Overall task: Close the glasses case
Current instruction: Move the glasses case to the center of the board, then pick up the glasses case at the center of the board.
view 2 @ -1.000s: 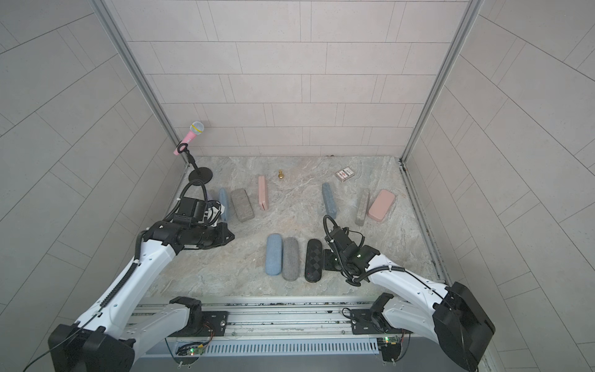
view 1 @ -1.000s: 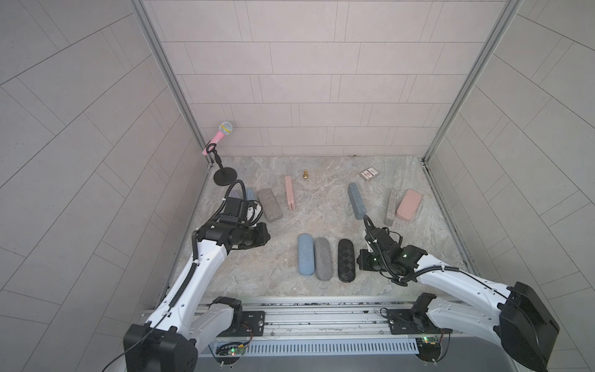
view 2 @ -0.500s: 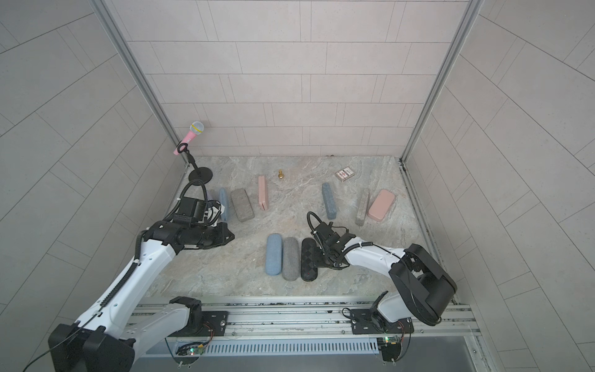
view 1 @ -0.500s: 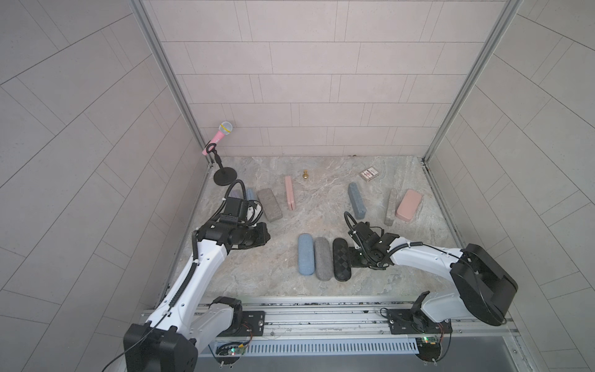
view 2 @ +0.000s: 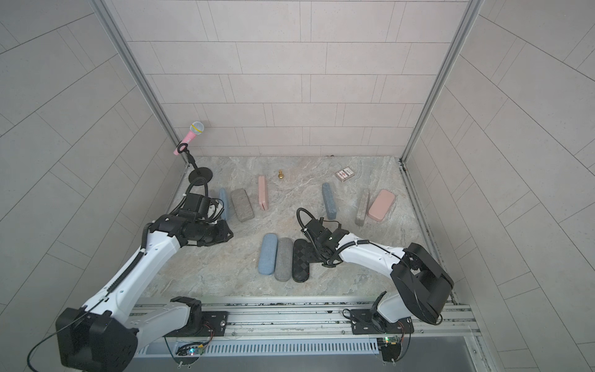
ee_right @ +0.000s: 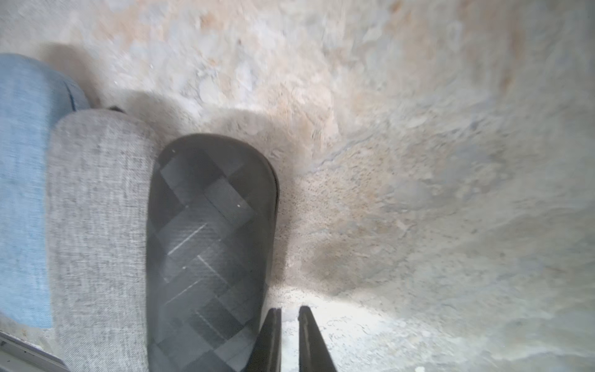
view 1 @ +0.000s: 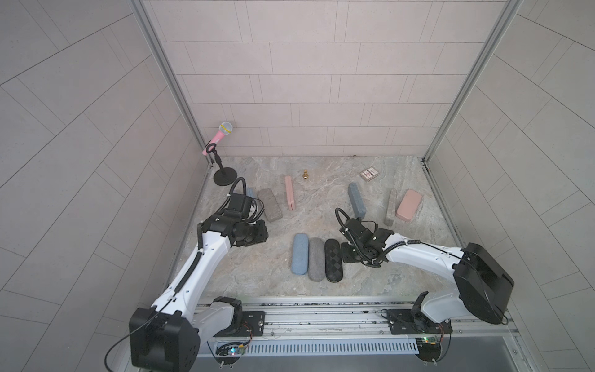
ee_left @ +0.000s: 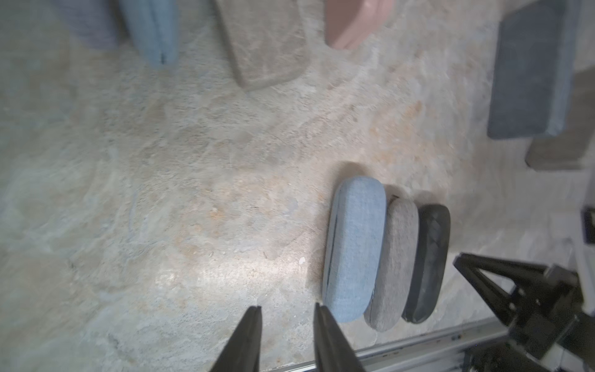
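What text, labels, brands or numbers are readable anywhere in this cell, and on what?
No text is legible in any view.
Small red-and-white printed box near the back wall: has print on it, but too small to read.
Black diamond-quilted oval glasses case: no logo or label visible.

PLACE: robotics lab test cell | EVIDENCE: tiled wall panels [view 1: 306, 64] boxed in a marble-look table [view 1: 257, 273] between aluminium posts [view 1: 169, 77] | two white arms [view 1: 199, 267] sat on a front rail [view 1: 322, 317] (bare circuit boards [view 1: 231, 351] hung beneath)
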